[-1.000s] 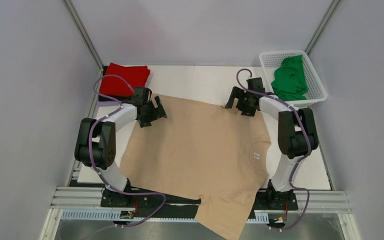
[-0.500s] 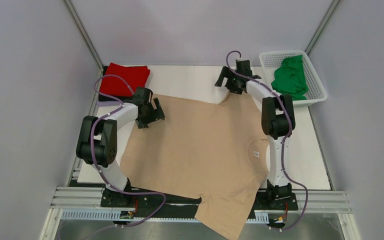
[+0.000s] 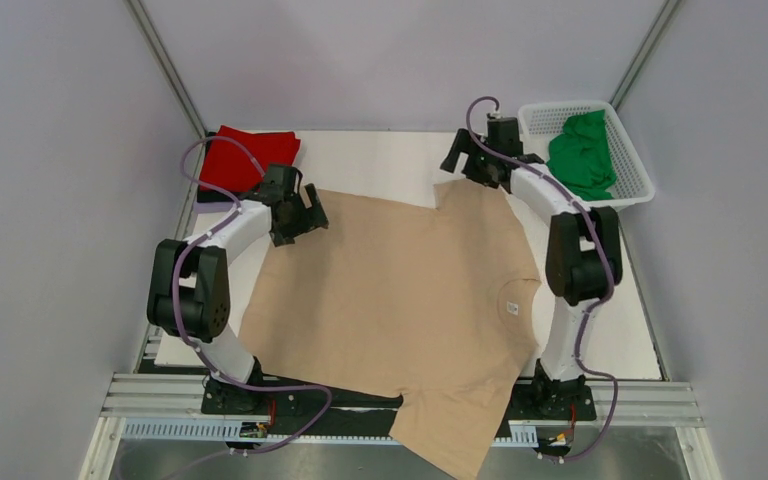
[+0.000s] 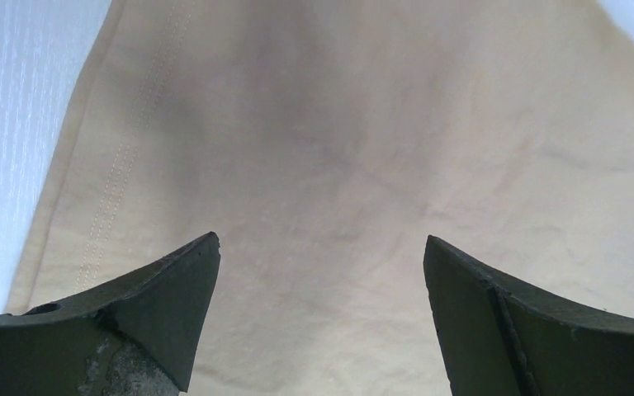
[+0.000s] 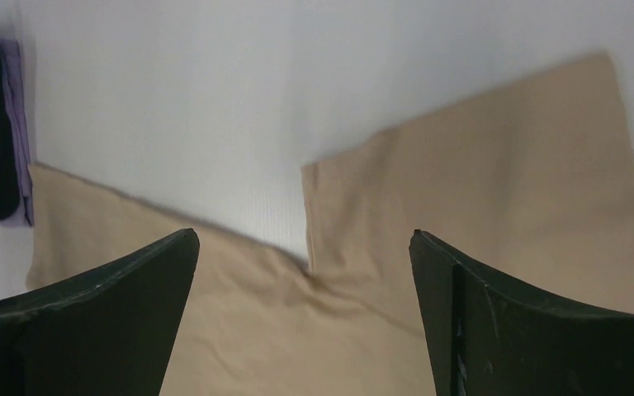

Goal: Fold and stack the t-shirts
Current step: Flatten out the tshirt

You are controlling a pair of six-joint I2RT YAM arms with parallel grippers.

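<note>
While the tan soft-cloth t-shirt (image 3: 400,290) lies spread flat on the white table (image 3: 380,160), both pincers gape wide, holding nothing: left gripper (image 3: 305,208) over its far hem corner, right gripper (image 3: 463,162) above the far sleeve.

Right tool (image 5: 304,239) moved outward, spreading one sleeve of the tan t-shirt (image 3: 400,290).

A spread shirt (image 3: 400,290) covers the middle of the desk (image 3: 380,160), collar to the right, one sleeve at the far right, the other hanging over the near edge. At the far left corner a folded shirt (image 3: 250,155) lies on a lower shirt (image 5: 4,165). At the far right corner stands a basket (image 3: 632,150) with a crumpled shirt (image 3: 580,155) in it. The left tool (image 3: 310,212) hangs over the spread shirt's far left corner, the right tool (image 3: 463,165) over its far sleeve.
</note>
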